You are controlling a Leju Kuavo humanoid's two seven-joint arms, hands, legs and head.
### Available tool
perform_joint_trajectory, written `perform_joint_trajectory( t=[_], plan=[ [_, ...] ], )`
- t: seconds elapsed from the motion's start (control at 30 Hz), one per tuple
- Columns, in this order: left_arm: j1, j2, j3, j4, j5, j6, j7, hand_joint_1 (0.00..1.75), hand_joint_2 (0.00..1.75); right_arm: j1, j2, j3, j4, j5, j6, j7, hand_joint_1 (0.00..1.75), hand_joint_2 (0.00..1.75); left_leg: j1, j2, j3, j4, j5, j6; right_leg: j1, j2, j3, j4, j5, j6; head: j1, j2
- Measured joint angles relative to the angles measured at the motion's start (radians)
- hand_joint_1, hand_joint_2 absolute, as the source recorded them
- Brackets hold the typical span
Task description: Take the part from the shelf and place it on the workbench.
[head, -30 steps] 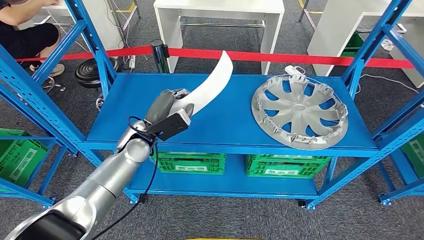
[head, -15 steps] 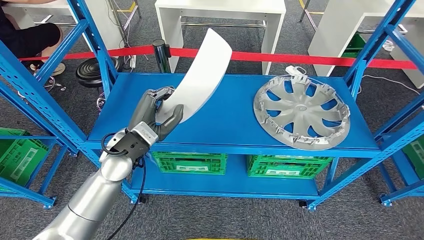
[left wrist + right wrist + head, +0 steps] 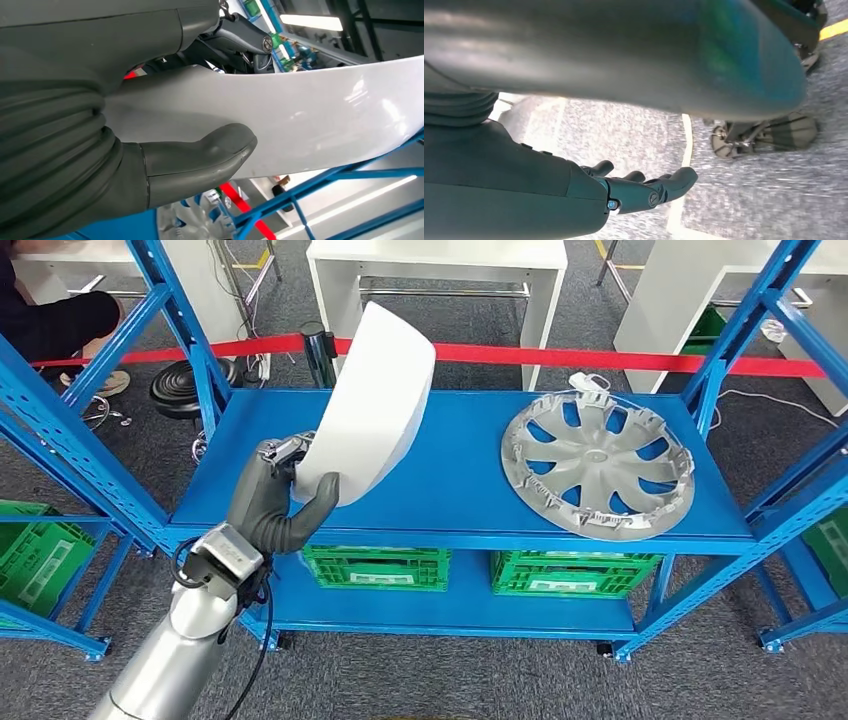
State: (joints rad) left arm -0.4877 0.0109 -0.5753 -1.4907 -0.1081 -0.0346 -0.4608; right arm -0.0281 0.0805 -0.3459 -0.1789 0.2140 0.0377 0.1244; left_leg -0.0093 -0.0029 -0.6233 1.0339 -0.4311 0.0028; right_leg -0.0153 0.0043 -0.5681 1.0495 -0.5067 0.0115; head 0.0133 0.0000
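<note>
I've got the left hand (image 3: 275,508) gripping the curved white part (image 3: 368,405) above the blue shelf (image 3: 460,480), left of the hubcap (image 3: 598,462), right hand (image 3: 644,190) open, holding nothing.

The left hand (image 3: 275,502) holds the white curved part (image 3: 370,405) up off the blue shelf deck (image 3: 450,475), with bare deck just beyond and to its right. Farther right lies a silver hubcap (image 3: 598,462). Blue uprights (image 3: 60,430) stand close on the hand's left.
</note>
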Motion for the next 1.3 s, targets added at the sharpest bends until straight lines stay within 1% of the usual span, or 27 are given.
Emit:
perform_joint_trajectory(
  t=[0.1,0.17,0.23,0.27,0.3,0.33,0.4,0.47,0.5,0.57,0.6,0.63,0.7,0.73,0.77,0.8,0.83,0.87,0.9,0.97,1.0,1.03,1.1,1.13,1.17,1.27,1.3],
  plan=[
    [0.011,0.017,0.013,-0.037,0.004,-0.005,0.002,1.75,1.75,-0.001,0.0,0.0,0.0,0.011,0.011,-0.01,0.0,0.0,0.002,-0.002,-0.008,0.008,-0.004,-0.022,-0.001,0.001,-0.01,-0.003,0.011,-0.024,-0.001,0.0],
    [0.02,0.027,0.022,-0.057,0.004,-0.005,0.006,1.75,1.75,0.0,-0.002,0.0,0.0,0.019,0.017,-0.016,0.0,0.0,0.006,-0.001,-0.033,0.071,-0.063,-0.035,-0.003,-0.001,-0.023,-0.006,0.025,-0.039,-0.004,0.0],
    [0.032,0.035,0.03,-0.071,0.003,-0.004,0.009,1.75,1.75,0.0,-0.004,0.001,0.0,0.026,0.02,-0.015,0.0,0.0,0.01,-0.001,-0.072,0.197,-0.151,-0.045,-0.002,-0.002,-0.042,-0.005,0.039,-0.044,-0.007,0.0],
    [0.039,0.038,0.033,-0.076,0.002,-0.004,0.01,1.75,1.75,0.0,-0.004,0.002,0.0,0.029,0.023,-0.014,0.0,0.0,0.011,-0.001,-0.085,0.252,-0.177,-0.048,-0.002,-0.002,-0.052,-0.005,0.046,-0.044,-0.007,0.0],
    [0.046,0.041,0.035,-0.08,0.001,-0.004,0.011,1.75,1.75,0.0,-0.004,0.002,0.0,0.031,0.025,-0.013,0.0,0.0,0.012,-0.001,-0.082,0.278,-0.184,-0.049,-0.001,-0.002,-0.062,-0.005,0.054,-0.043,-0.007,0.0],
    [0.05,0.043,0.037,-0.084,0.001,-0.004,0.012,1.75,1.75,0.0,-0.005,0.003,0.0,0.033,0.026,-0.012,0.0,0.0,0.012,-0.001,-0.06,0.264,-0.171,-0.048,-0.001,-0.002,-0.072,-0.005,0.062,-0.042,-0.007,0.0],
    [0.053,0.046,0.041,-0.093,0.001,-0.004,0.012,1.75,1.75,-0.001,-0.005,0.003,0.0,0.036,0.028,-0.012,0.0,0.0,0.012,-0.001,0.034,0.14,-0.127,-0.041,-0.001,-0.001,-0.088,-0.004,0.077,-0.037,-0.007,0.0],
    [0.053,0.047,0.045,-0.102,0.001,-0.004,0.012,1.75,1.75,-0.002,-0.005,0.004,0.0,0.036,0.031,-0.011,0.0,0.0,0.008,-0.003,0.118,0.017,-0.112,-0.032,-0.001,0.0,-0.095,-0.006,0.091,-0.027,-0.007,0.0],
    [0.053,0.047,0.046,-0.106,0.001,-0.003,0.012,1.75,1.75,-0.002,-0.005,0.004,0.0,0.036,0.033,-0.009,0.0,0.0,0.005,-0.004,0.134,-0.012,-0.113,-0.028,-0.001,0.0,-0.096,-0.007,0.099,-0.021,-0.008,0.0],
    [0.052,0.049,0.05,-0.108,0.001,-0.003,0.012,1.75,1.75,-0.002,-0.006,0.004,0.0,0.036,0.04,-0.002,0.0,0.0,0.001,-0.003,0.128,-0.021,-0.103,-0.015,-0.002,0.001,-0.096,-0.015,0.115,-0.007,-0.01,0.0],
    [0.052,0.049,0.052,-0.107,0.001,-0.003,0.013,1.75,1.75,-0.002,-0.007,0.004,0.001,0.036,0.042,0.0,0.0,0.0,0.002,-0.001,0.121,-0.025,-0.096,-0.007,-0.003,0.001,-0.099,-0.015,0.114,-0.001,-0.011,0.0],
    [0.052,0.049,0.053,-0.107,0.001,-0.002,0.013,1.75,1.75,-0.001,-0.008,0.003,0.001,0.035,0.045,0.001,0.0,0.0,0.004,0.001,0.114,-0.028,-0.084,0.001,-0.003,0.001,-0.106,-0.004,0.097,0.004,-0.011,0.0],
    [0.052,0.05,0.057,-0.105,0.004,-0.001,0.012,1.75,1.75,-0.001,-0.009,0.003,0.001,0.033,0.048,0.0,0.0,0.0,0.008,0.004,0.092,-0.031,-0.06,0.014,-0.003,0.0,-0.134,0.073,0.014,0.008,-0.009,0.0],
    [0.053,0.05,0.059,-0.102,0.006,-0.001,0.011,1.75,1.75,-0.001,-0.01,0.003,0.001,0.031,0.05,-0.002,0.0,0.0,0.007,0.005,0.077,-0.031,-0.049,0.018,-0.002,0.0,-0.153,0.138,-0.037,0.009,-0.008,0.0],
    [0.055,0.051,0.061,-0.098,0.009,0.0,0.009,1.75,1.75,-0.001,-0.01,0.003,0.001,0.027,0.054,-0.006,0.0,0.0,0.006,0.006,0.061,-0.029,-0.037,0.019,-0.002,0.0,-0.168,0.202,-0.071,0.01,-0.007,0.0],
    [0.058,0.052,0.063,-0.093,0.014,0.0,0.007,1.75,1.75,-0.001,-0.011,0.003,0.001,0.023,0.059,-0.01,0.0,0.0,0.005,0.007,0.044,-0.027,-0.026,0.019,-0.001,0.0,-0.171,0.249,-0.083,0.011,-0.007,0.0],
    [0.061,0.053,0.065,-0.087,0.018,0.0,0.004,1.75,1.75,-0.001,-0.012,0.003,0.001,0.02,0.063,-0.014,0.0,0.0,0.004,0.008,0.027,-0.024,-0.015,0.018,-0.001,0.0,-0.159,0.264,-0.072,0.01,-0.007,0.0],
    [0.064,0.054,0.068,-0.082,0.021,0.001,0.001,1.75,1.75,-0.001,-0.014,0.003,0.001,0.018,0.067,-0.017,0.0,0.0,0.004,0.008,0.012,-0.02,-0.006,0.016,0.0,0.0,-0.127,0.241,-0.047,0.008,-0.007,0.0],
    [0.065,0.055,0.07,-0.078,0.024,0.001,-0.001,1.75,1.75,-0.002,-0.015,0.003,0.001,0.016,0.069,-0.017,0.0,0.0,0.004,0.009,-0.001,-0.015,0.001,0.013,0.0,0.0,-0.08,0.187,-0.023,0.005,-0.007,0.0],
    [0.065,0.056,0.075,-0.07,0.025,0.001,-0.005,1.75,1.75,-0.004,-0.017,0.003,0.001,0.014,0.069,-0.017,0.0,0.0,0.002,0.01,-0.022,-0.004,0.014,0.005,0.005,-0.001,0.017,0.052,-0.021,-0.003,-0.007,0.0],
    [0.064,0.057,0.077,-0.066,0.025,0.001,-0.006,1.75,1.75,-0.006,-0.018,0.003,0.001,0.012,0.069,-0.017,0.0,0.0,0.002,0.01,-0.026,-0.001,0.021,-0.001,0.008,-0.001,0.045,0.008,-0.03,-0.008,-0.006,0.0],
    [0.062,0.057,0.078,-0.062,0.025,0.001,-0.008,1.75,1.75,-0.007,-0.019,0.003,0.001,0.01,0.068,-0.017,0.0,0.0,0.002,0.011,-0.029,0.0,0.028,-0.007,0.01,0.0,0.055,-0.015,-0.04,-0.012,-0.005,0.0],
    [0.06,0.058,0.08,-0.052,0.026,0.001,-0.011,1.75,1.75,-0.007,-0.018,0.002,0.001,0.007,0.068,-0.015,0.0,0.0,0.004,0.011,-0.031,-0.002,0.038,-0.02,0.009,-0.002,0.045,-0.022,-0.026,-0.024,-0.003,0.0],
    [0.059,0.058,0.082,-0.047,0.026,0.001,-0.013,1.75,1.75,-0.007,-0.018,0.002,0.002,0.007,0.068,-0.014,0.0,0.0,0.005,0.009,-0.037,0.006,0.027,-0.026,0.008,-0.003,0.037,-0.024,-0.016,-0.031,-0.004,0.0],
    [0.058,0.059,0.084,-0.043,0.026,0.001,-0.014,1.75,1.75,-0.007,-0.018,0.002,0.002,0.007,0.068,-0.013,0.0,0.0,0.006,0.007,-0.048,0.03,-0.003,-0.033,0.006,-0.005,0.026,-0.027,-0.003,-0.038,-0.005,0.0],
    [0.056,0.062,0.088,-0.033,0.027,0.001,-0.015,1.75,1.75,-0.007,-0.02,0.002,0.003,0.006,0.068,-0.013,0.0,0.0,0.013,0.005,-0.092,0.202,-0.141,-0.05,0.004,-0.007,-0.015,-0.028,0.033,-0.044,-0.007,0.0],
    [0.056,0.063,0.088,-0.029,0.027,0.001,-0.015,1.75,1.75,-0.007,-0.019,0.002,0.003,0.006,0.068,-0.013,0.0,0.0,0.014,0.005,-0.097,0.254,-0.16,-0.054,0.004,-0.007,-0.028,-0.027,0.045,-0.043,-0.007,0.0]
  ],
)
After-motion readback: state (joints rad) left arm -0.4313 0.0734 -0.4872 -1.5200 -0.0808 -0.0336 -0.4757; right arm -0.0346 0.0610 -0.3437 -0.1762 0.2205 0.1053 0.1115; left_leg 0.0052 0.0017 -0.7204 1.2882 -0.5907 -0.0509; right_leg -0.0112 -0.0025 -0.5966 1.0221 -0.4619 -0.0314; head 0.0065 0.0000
